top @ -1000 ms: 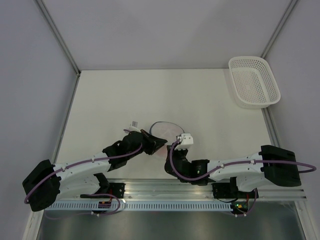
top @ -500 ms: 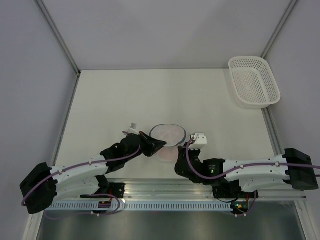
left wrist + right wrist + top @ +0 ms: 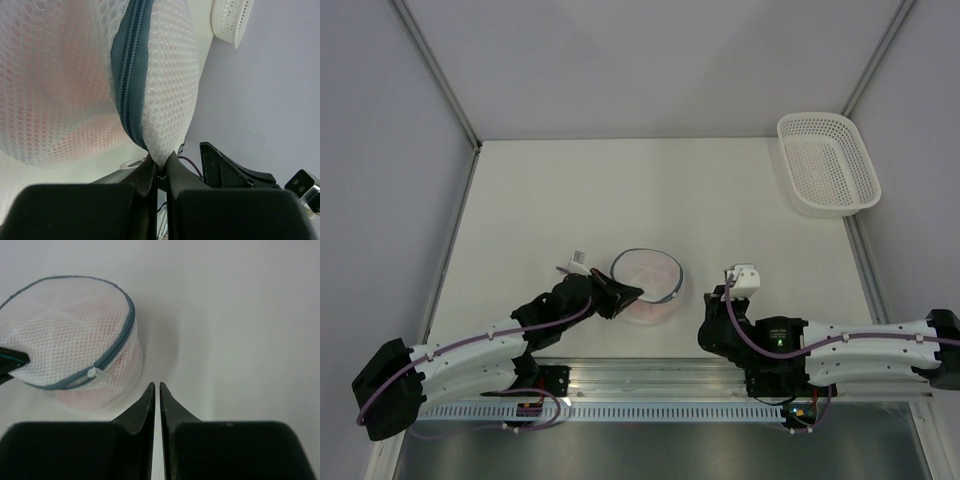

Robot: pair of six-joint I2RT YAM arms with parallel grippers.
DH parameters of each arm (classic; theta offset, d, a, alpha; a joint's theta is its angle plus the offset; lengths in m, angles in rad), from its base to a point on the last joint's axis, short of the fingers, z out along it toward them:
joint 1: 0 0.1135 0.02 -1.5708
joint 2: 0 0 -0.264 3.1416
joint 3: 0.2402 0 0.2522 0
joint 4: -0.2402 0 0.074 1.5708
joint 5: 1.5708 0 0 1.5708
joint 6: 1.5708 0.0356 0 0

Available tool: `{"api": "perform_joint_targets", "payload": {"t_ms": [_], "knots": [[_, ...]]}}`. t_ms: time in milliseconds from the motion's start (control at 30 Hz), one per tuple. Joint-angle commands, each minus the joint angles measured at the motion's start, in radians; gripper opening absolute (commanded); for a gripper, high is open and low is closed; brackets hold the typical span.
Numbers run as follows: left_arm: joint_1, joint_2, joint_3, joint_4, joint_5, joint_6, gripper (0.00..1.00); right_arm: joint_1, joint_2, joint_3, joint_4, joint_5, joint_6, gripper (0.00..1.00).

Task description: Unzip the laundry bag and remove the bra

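- Pale grey walls are enclosing a flat white table [image 3: 570, 190]; a white perforated rectangular plastic basket [image 3: 827, 165] is sitting at its far right corner.
- A small round drum-shaped white mesh laundry bag [image 3: 648, 285] with a grey-blue zipper [image 3: 131, 65] round its rim is lying close to the near edge, about midway along it; the zipper teeth are showing meshed together in the left wrist view, and a small pale pull tab [image 3: 98, 373] is sticking out on the side facing the right arm.
- A soft salmon-pink fabric bra [image 3: 75, 395] is sitting inside the laundry bag, showing as a pink tint through the mesh; its shape is too blurred to make out.
- The left gripper [image 3: 159, 170] is reaching in from the left side and pinching the bag's mesh just beside the zipper; its jaws are clamping tight on the fabric.
- The right gripper [image 3: 156, 386] is hovering to the right of the bag, near it but apart; its jaws are standing drawn together with only a thin slit between them, pointing at the table beside the bag.
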Motion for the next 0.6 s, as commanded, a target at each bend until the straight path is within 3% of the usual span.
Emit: {"api": "perform_joint_targets", "payload": {"t_ms": [0,67,133,300,567], "knots": [[0.011,-0.027,-0.02,-0.04,-0.042,0.03,0.02,-0.001,-0.065,-0.054,0.14,-0.128,-0.183,0.14],[0.013,-0.024,-0.018,-0.032,-0.036,0.042,0.02,-0.003,-0.084,-0.07,0.234,-0.171,-0.259,0.53],[0.018,-0.013,-0.009,-0.029,-0.013,0.072,0.02,-0.007,-0.079,-0.082,0.281,-0.234,-0.303,0.61],[0.042,0.014,-0.018,0.089,0.102,0.182,0.02,-0.045,-0.021,-0.08,0.402,-0.429,-0.413,0.61],[0.068,0.01,-0.007,0.135,0.271,0.312,0.02,-0.117,0.075,-0.07,0.473,-0.553,-0.468,0.51]]}}
